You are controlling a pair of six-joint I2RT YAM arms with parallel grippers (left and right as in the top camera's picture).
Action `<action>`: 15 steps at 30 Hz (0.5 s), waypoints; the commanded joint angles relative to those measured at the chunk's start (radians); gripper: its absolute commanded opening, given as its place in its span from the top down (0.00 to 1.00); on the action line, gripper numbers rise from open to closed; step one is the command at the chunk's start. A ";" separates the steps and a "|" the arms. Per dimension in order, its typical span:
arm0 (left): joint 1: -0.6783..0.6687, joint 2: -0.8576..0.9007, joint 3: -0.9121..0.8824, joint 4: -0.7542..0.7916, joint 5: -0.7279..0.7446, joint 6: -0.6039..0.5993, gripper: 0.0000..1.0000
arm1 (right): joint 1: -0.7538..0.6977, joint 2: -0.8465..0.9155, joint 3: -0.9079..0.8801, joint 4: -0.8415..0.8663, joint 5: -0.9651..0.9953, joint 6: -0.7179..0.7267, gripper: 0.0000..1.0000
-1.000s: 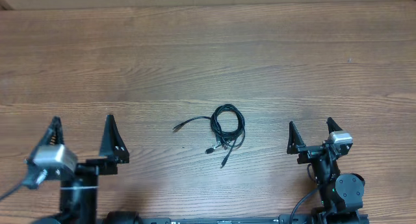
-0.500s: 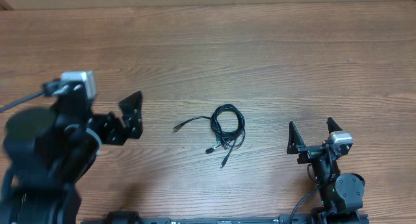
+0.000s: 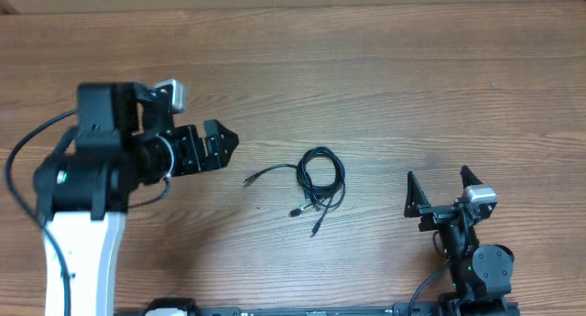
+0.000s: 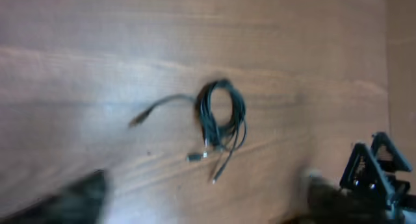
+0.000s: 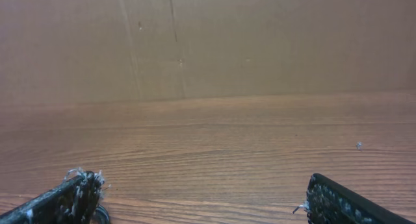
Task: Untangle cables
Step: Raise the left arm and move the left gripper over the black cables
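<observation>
the left black two-finger gripper [image 3: 224,144] hovers with its fingers apart, near the thin black cables [image 3: 320,177]. these lie in a small coiled tangle mid-way across the brown wooden table [image 3: 412,78]. the right black gripper [image 3: 438,177] sits spread wide, well off to their right. the cords look light, limp and slippery, so the loose plug end [image 3: 248,180] seems the best hold.

A wood-grain bench [image 3: 366,69] is shown. A creased brown cardboard wall [image 5: 260,36] is set upright along the bench's far edge. A small pale speck [image 5: 358,145] is seen on the bench.
</observation>
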 commanded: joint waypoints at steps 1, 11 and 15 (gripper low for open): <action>-0.007 0.079 0.018 -0.041 0.031 -0.011 0.96 | 0.005 -0.008 -0.011 0.006 0.002 -0.004 0.00; -0.107 0.256 -0.016 -0.063 0.029 -0.021 0.96 | 0.005 -0.008 -0.011 0.006 0.002 -0.004 0.00; -0.167 0.292 -0.027 -0.037 0.011 -0.026 0.96 | 0.005 -0.008 -0.011 0.006 0.002 -0.004 0.00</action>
